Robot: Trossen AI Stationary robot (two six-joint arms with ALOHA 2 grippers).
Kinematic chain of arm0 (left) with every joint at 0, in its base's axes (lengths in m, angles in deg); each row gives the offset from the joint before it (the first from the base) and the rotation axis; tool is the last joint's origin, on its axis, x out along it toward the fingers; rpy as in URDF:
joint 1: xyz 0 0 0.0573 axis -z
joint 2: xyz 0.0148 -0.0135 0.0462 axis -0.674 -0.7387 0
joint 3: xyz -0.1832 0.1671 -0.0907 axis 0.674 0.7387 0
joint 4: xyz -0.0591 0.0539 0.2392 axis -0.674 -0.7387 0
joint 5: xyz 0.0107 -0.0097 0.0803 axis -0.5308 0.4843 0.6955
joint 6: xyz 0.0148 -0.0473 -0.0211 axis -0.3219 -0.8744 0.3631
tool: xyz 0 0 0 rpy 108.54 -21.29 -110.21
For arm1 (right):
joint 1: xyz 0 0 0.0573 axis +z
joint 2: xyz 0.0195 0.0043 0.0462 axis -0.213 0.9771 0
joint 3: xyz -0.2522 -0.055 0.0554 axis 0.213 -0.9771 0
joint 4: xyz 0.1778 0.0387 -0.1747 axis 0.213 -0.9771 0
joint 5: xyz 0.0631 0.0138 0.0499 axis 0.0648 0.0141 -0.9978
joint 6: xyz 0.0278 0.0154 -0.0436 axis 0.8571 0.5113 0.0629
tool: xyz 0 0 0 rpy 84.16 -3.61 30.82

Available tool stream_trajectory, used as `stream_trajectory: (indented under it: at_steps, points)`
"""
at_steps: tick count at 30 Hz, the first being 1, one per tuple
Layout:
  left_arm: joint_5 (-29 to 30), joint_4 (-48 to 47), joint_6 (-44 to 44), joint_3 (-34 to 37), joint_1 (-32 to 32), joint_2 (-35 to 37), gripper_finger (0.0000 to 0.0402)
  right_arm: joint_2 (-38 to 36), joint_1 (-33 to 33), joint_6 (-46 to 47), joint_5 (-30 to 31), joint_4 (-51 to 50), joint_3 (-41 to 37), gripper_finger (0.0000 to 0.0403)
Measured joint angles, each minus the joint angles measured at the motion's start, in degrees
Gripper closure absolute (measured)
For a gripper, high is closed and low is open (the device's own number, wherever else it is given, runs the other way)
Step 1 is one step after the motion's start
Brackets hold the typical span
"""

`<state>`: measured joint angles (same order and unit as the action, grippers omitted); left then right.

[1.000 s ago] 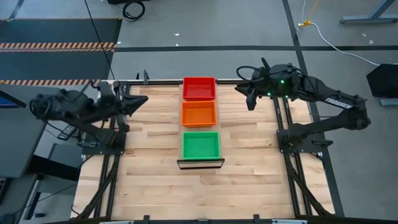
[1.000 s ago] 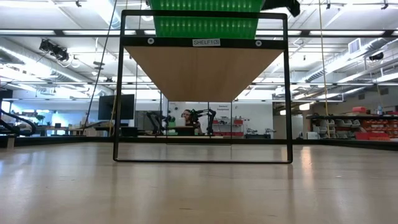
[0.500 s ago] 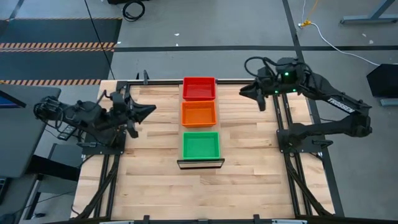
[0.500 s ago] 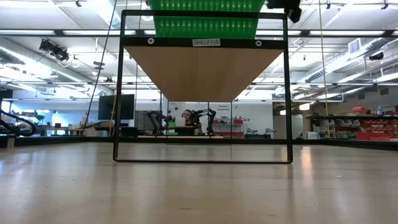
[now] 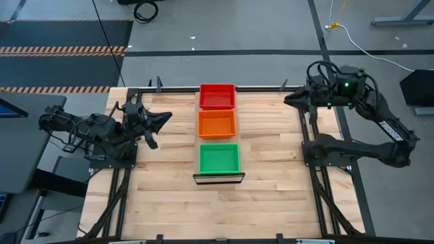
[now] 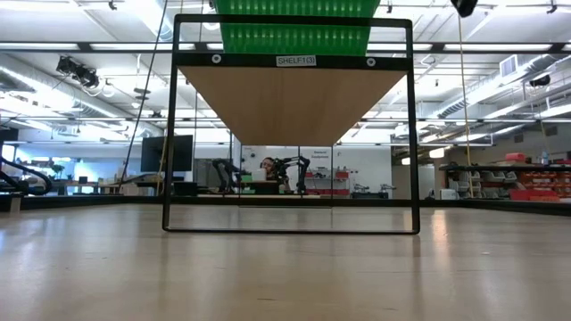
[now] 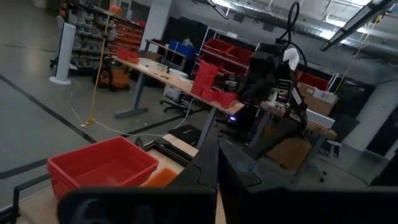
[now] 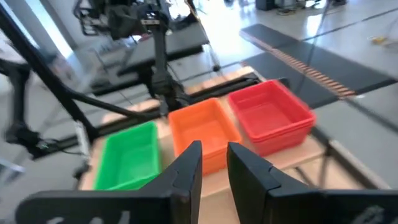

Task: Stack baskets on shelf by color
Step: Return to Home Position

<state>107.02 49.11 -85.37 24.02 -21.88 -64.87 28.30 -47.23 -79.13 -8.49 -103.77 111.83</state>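
From above, the shelf lies in the middle of the wooden table. On it sit the red baskets at the far end, the orange baskets in the middle and the green baskets at the near end. They stand in one row, each color just beside the next. Each pile looks like one basket from here. The left gripper hangs over the table's left edge, well apart from the shelf. The right gripper hangs over the table's right edge, also well apart. Nothing stands between them and the baskets. A black cable lies on the floor behind the table.

From table height, the green baskets sit on top of the shelf's black frame, and the shelf's pale wood shows from below. A small dark bit of an arm peeks in at the top edge. A person sits far back in the room.

In the left wrist view, the left gripper's two dark fingers are pressed together with nothing between them. The red baskets and a bit of orange lie past them.

In the right wrist view, the right gripper's fingers stand a little apart and hold nothing. All three colors lie in a row past them.
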Motion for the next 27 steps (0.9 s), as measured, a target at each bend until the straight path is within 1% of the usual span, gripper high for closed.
stream_trajectory:
  at_steps: [4, 7, 10, 13, 16, 18, 23, 25, 27]
  points:
    - [0.00, 0.09, 2.95, 0.00, 0.00, 0.00, 0.0395, -3.39, -0.13, 6.41, -3.12, 5.91, -7.65, 0.0327]
    - [-0.08, 0.50, 3.17, 0.02, 0.00, 0.00, 0.0395, -5.83, -0.13, 12.05, -2.88, 12.38, -13.67, 0.0334]
    - [-1.95, 0.66, 3.02, 0.02, 0.00, 0.22, 0.0389, -8.13, -0.13, 16.23, -2.01, 20.22, -18.17, 0.0344]
    - [-3.82, 0.51, 1.00, 0.02, -0.02, 0.25, 0.0382, -10.23, -0.13, 15.21, 0.06, 23.50, -21.26, 0.0354]
    - [-3.97, -1.54, 1.10, 0.02, -0.01, 0.20, 0.0381, -11.69, -0.13, 9.14, 5.06, 22.90, -23.46, 0.0364]
    - [-3.90, -3.48, 1.66, 0.02, -0.10, 0.22, 0.0385, -12.46, -0.14, 8.93, 7.38, 21.72, -24.16, 0.0368]
    - [-3.76, -5.93, 2.42, 0.08, -1.26, 1.38, 0.0397, -13.04, -0.13, 11.63, 7.80, 21.84, -25.41, 0.0374]
    - [-4.99, -5.25, 1.92, 1.01, -1.79, 2.38, 0.0397, -13.51, -0.13, 11.37, 7.57, 22.01, -26.23, 0.0377]
    - [-6.74, -2.12, 1.83, 3.24, -2.35, 3.61, 0.0394, -14.31, -0.13, 12.02, 7.42, 23.73, -27.43, 0.0381]
